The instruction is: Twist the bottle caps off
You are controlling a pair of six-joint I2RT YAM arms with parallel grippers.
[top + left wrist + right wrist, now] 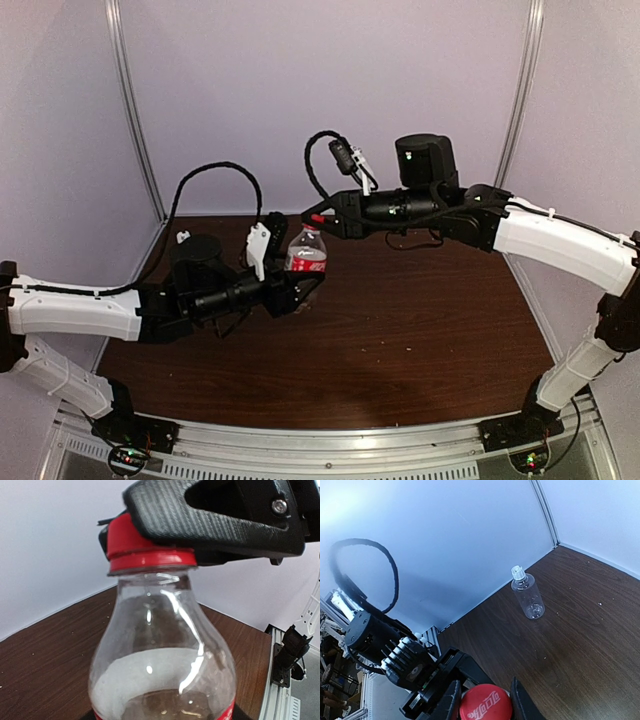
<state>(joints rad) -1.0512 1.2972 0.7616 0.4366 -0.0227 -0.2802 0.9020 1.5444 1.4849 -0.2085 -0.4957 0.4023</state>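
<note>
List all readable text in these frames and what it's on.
Not legible: white cursive logo on top of the red cap, seen upside down and blurred.
Too small to read: white marks on the red label band of the clear bottle.
No text visible: the plain bottle and its white cap.

Soft, even light fills the slightly grainy overhead view, whose wall rails bow near the edges. White highlights streak the bottle below its red cap. The right wrist view flares pale at upper left.
</note>
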